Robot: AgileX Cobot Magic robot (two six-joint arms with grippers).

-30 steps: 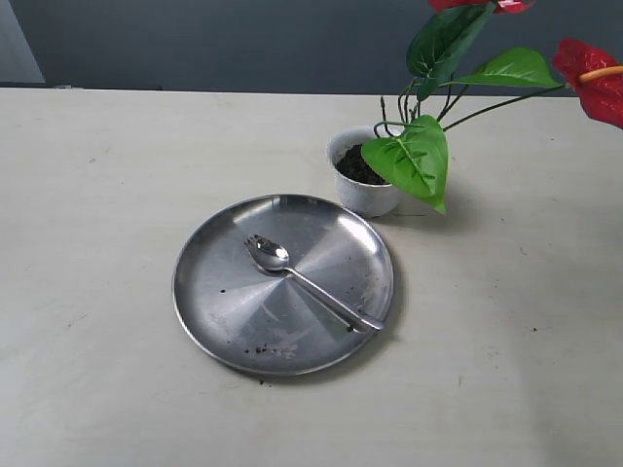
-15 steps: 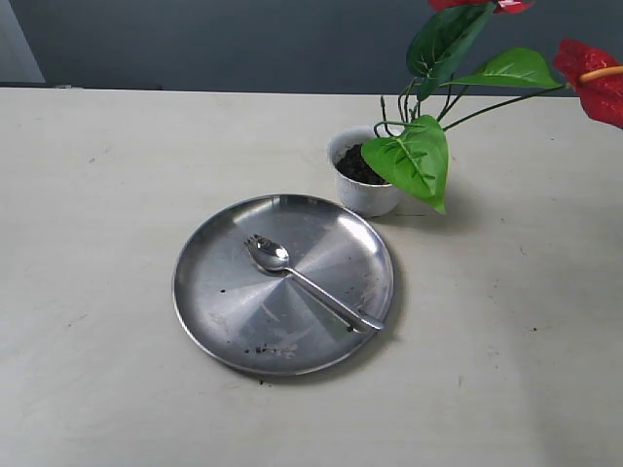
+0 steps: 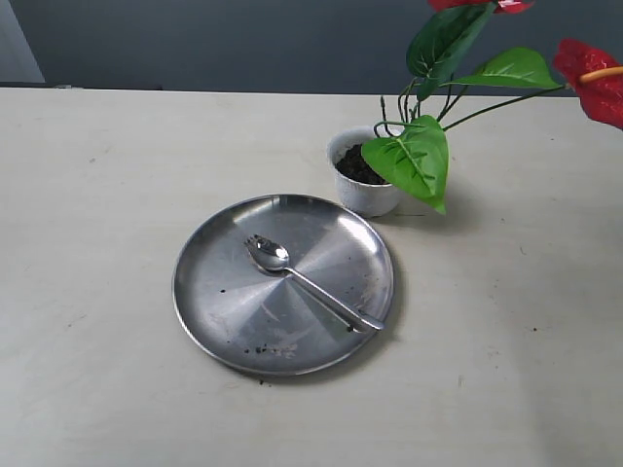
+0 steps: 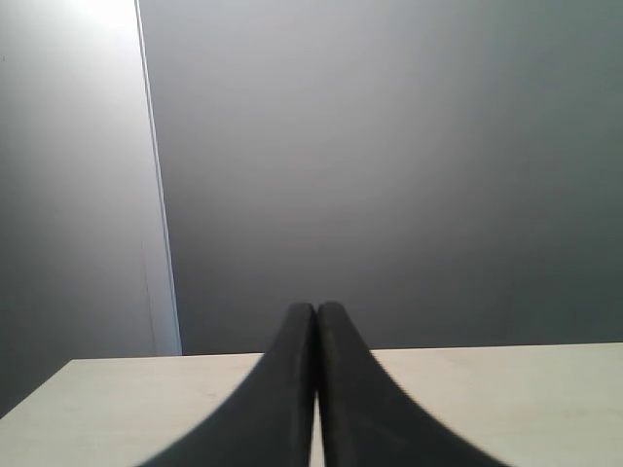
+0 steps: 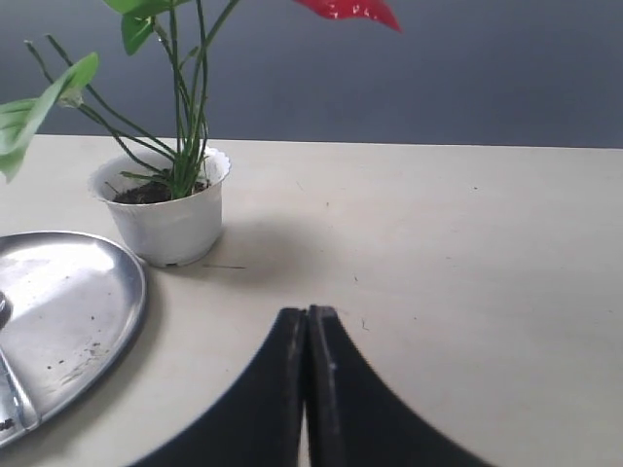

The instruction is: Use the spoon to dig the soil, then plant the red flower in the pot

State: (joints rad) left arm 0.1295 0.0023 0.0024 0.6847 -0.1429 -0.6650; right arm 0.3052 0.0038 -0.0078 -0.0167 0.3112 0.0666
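Note:
The red flower (image 3: 587, 76) stands upright with its green stalks (image 5: 187, 117) set in the dark soil (image 3: 355, 167) of the small white pot (image 3: 365, 195), behind the steel plate (image 3: 224, 302). Across that plate lies the silver spoon (image 3: 292, 275), bowl toward the back left and handle toward the front right. My left gripper (image 4: 316, 309) is shut and empty above the table, with none of the task's things in its view. My right gripper (image 5: 308, 313) is also shut and empty, well above the table, a short way from the pot (image 5: 170, 216).
A few crumbs of soil (image 3: 261, 348) are scattered on the plate's front part and just off its rim. A large green leaf (image 3: 414, 161) hangs over the pot's right side. A dark wall (image 3: 243, 44) runs behind the pale table (image 3: 88, 175).

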